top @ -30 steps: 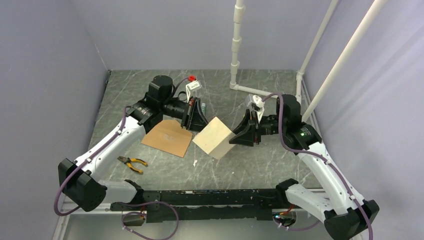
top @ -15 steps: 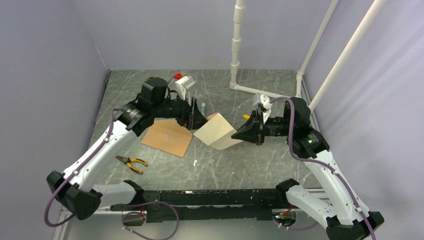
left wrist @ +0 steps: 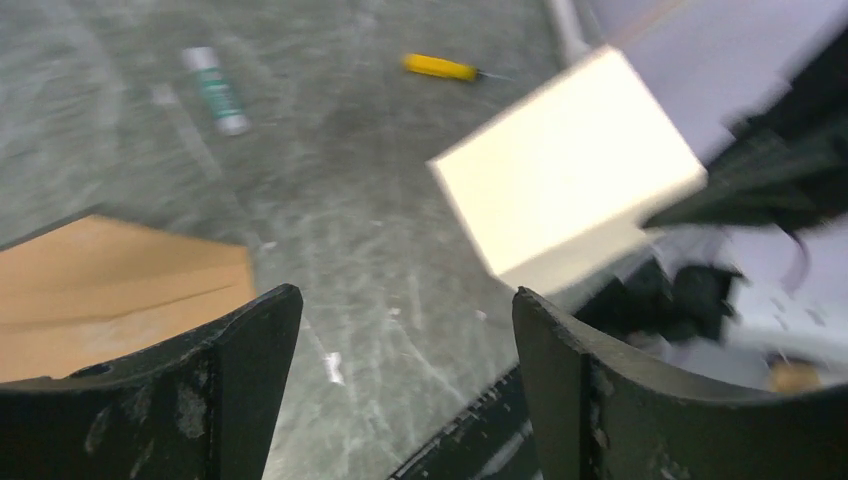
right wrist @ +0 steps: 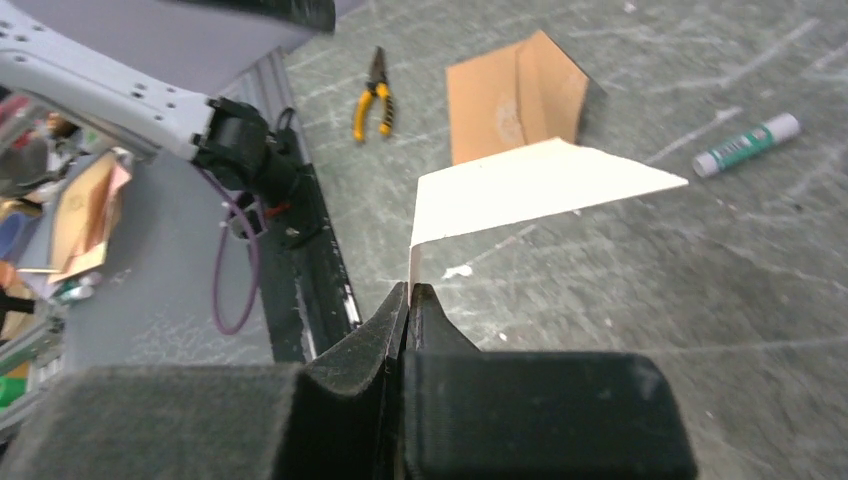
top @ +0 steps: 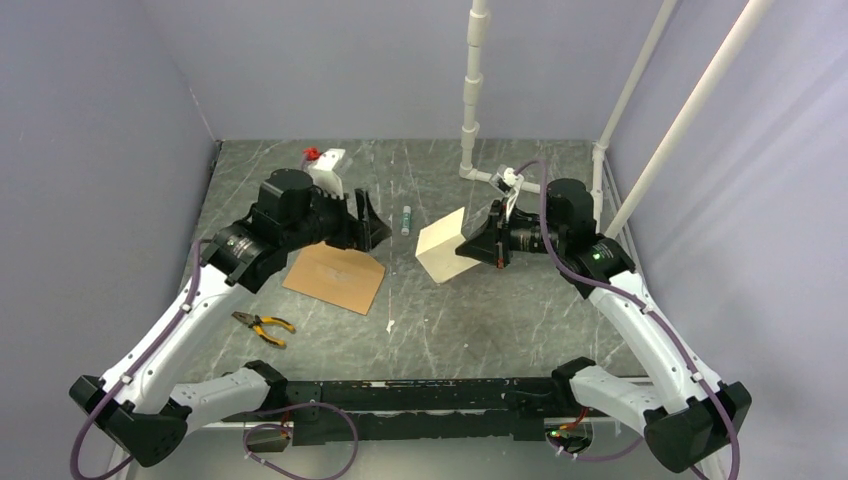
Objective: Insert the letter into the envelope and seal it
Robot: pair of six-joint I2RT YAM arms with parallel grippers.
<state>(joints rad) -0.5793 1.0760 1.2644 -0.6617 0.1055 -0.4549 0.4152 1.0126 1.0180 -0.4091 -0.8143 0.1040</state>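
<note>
Looking down on a dark grey marbled table boxed in by pale lilac walls, with a white pipe frame standing at the back right. Pinching the letter by one corner with the right gripper, fingers pressed together on the paper's edge. Holding that pale sheet tilted in the air right of centre, touching nothing else. Hovering the left gripper to the left of the letter, fingers spread wide, gripping nothing, well apart from the sheet. Showing the envelope lying flat on the table left of centre, below the left wrist, its pointed flap visible from the right wrist camera. Showing also a glue stick on the table between the two grippers, toward the back, yellow-handled pliers near the front left, and a small yellow-handled tool, too blurred to identify, beyond the letter in the left wrist view.
</note>
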